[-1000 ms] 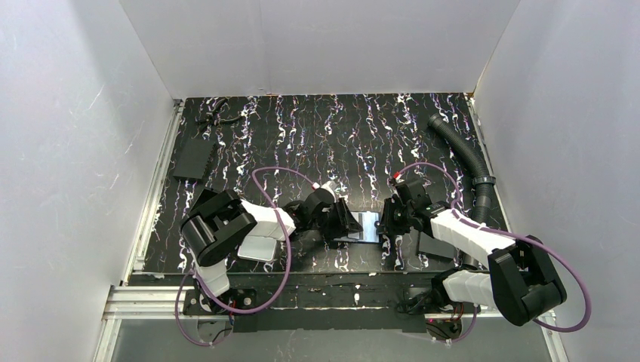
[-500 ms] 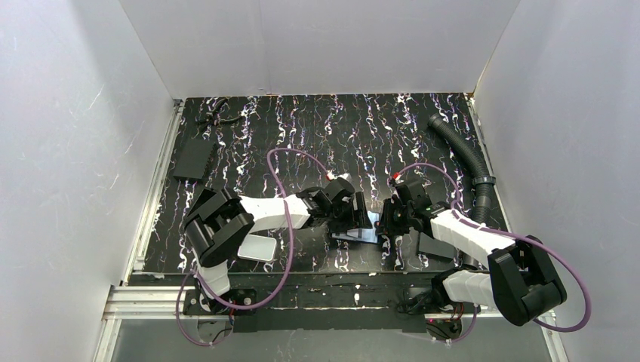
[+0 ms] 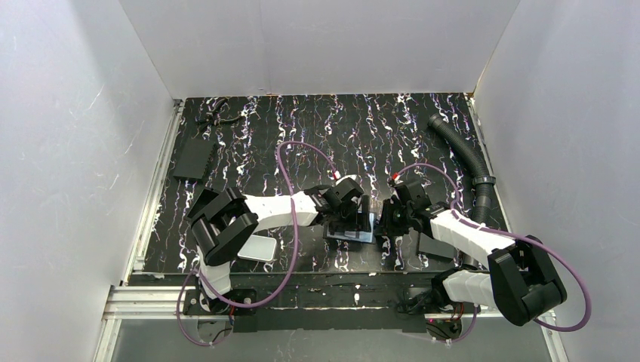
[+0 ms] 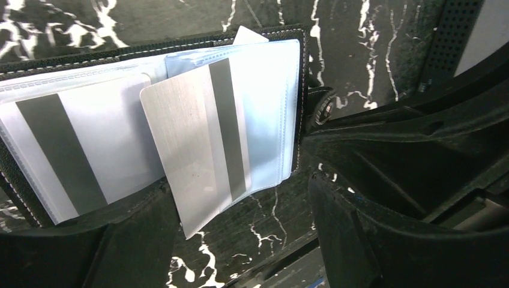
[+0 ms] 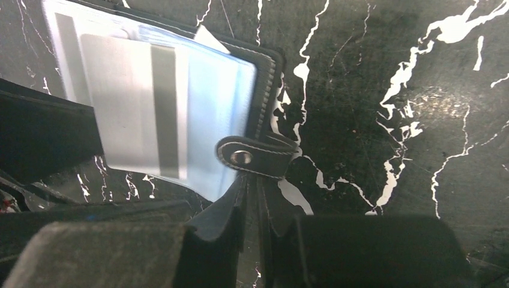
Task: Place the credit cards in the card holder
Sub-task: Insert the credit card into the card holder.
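Above the marbled tabletop [image 5: 390,90], the left gripper [image 4: 240,240] is hanging open, having just released the thin silver credit card [image 4: 192,156], now sitting tilted, apparently half inside the black folding card holder [image 4: 180,43]. The right gripper [image 5: 255,204] is pinching its snap tab [image 5: 252,157].

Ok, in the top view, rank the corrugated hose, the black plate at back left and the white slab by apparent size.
1. corrugated hose
2. black plate
3. white slab, but the left arm covers part of it, so second versus third is unsure.
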Motion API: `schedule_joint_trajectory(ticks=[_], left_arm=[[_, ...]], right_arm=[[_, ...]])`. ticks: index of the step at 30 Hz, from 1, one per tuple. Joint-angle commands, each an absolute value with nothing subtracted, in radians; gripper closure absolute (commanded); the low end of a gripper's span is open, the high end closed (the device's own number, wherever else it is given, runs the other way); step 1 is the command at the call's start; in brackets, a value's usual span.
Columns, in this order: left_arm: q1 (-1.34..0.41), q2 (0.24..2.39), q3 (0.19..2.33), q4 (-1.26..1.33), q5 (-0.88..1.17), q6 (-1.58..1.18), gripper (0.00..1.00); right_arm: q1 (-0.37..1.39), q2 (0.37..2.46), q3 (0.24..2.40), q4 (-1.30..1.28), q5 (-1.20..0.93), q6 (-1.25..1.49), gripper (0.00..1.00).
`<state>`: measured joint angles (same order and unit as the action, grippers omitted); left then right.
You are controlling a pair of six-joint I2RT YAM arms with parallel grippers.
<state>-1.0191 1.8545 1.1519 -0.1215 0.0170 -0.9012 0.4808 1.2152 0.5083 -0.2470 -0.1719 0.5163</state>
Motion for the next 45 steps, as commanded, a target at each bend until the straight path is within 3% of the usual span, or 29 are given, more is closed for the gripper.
schedule_joint_trajectory(ticks=[1, 4, 6, 8, 17, 20, 25, 33, 37, 45], left_arm=[[-1.008, 1.812, 1.139, -0.248, -0.064, -0.839, 0.26], [-1.004, 1.810, 1.140, -0.252, -0.070, -0.834, 0.27], [-1.003, 1.806, 1.136, -0.239, -0.070, -0.819, 0.35], [-1.004, 1.808, 1.153, -0.250, -0.070, -0.806, 0.37], [-0.996, 1.714, 1.146, -0.266, -0.057, -0.759, 0.09], [-0.977, 1.691, 1.145, -0.289, -0.046, -0.751, 0.08], [-0.954, 1.661, 1.144, -0.319, -0.040, -0.715, 0.10], [-0.924, 1.720, 1.171, -0.349, -0.014, -0.652, 0.40], [-0.916, 1.773, 1.181, -0.314, 0.075, -0.647, 0.32], [-0.916, 1.841, 1.182, -0.261, 0.133, -0.678, 0.33]], right_arm=[[0.483, 1.205, 0.495, -0.239, -0.175, 0.508, 0.81], [0.483, 1.203, 0.495, -0.240, -0.175, 0.509, 0.81], [0.483, 1.201, 0.495, -0.241, -0.174, 0.509, 0.81], [0.483, 1.202, 0.498, -0.242, -0.175, 0.507, 0.81], [0.483, 1.203, 0.517, -0.241, -0.183, 0.500, 0.81], [0.483, 1.206, 0.521, -0.241, -0.188, 0.499, 0.80], [0.483, 1.207, 0.524, -0.234, -0.207, 0.497, 0.80], [0.483, 1.188, 0.530, -0.216, -0.246, 0.506, 0.70], [0.483, 1.190, 0.521, -0.196, -0.269, 0.516, 0.69], [0.485, 1.202, 0.517, -0.178, -0.278, 0.522, 0.69]])
